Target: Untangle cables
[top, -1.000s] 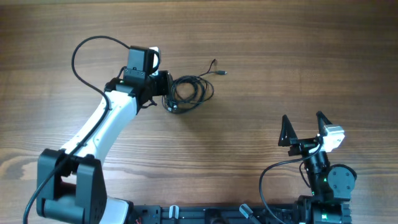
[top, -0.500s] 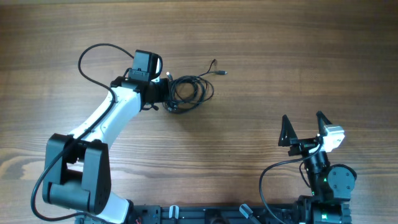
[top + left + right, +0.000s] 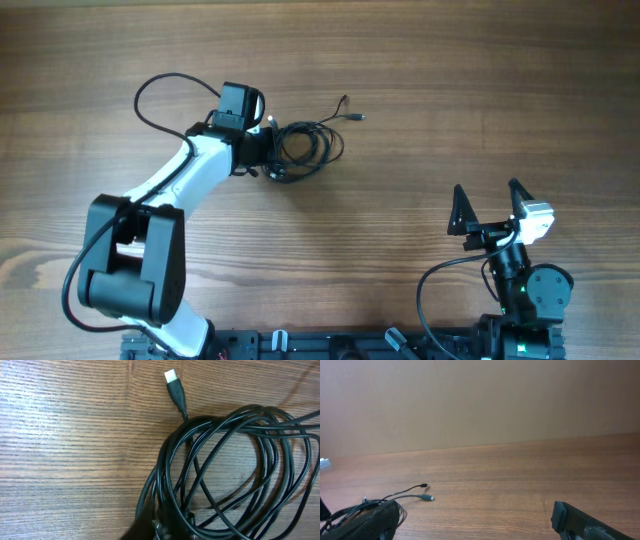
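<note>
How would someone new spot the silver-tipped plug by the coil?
On the wooden table, find the left gripper, closed on the edge of the black cable coil. Just outside the coil's rim beside that gripper lies one plug, flat on bare wood. Unlike the black loops, it ends in a bright silver tip.

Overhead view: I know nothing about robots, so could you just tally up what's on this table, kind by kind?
Robot arms: 2, the left arm and the right arm
Bundle of black cords: 1
Loose cord ends sticking out of the bundle, each with a small plug: 3
Total: 6
How many separate cords make up the bundle cannot be told.
</note>
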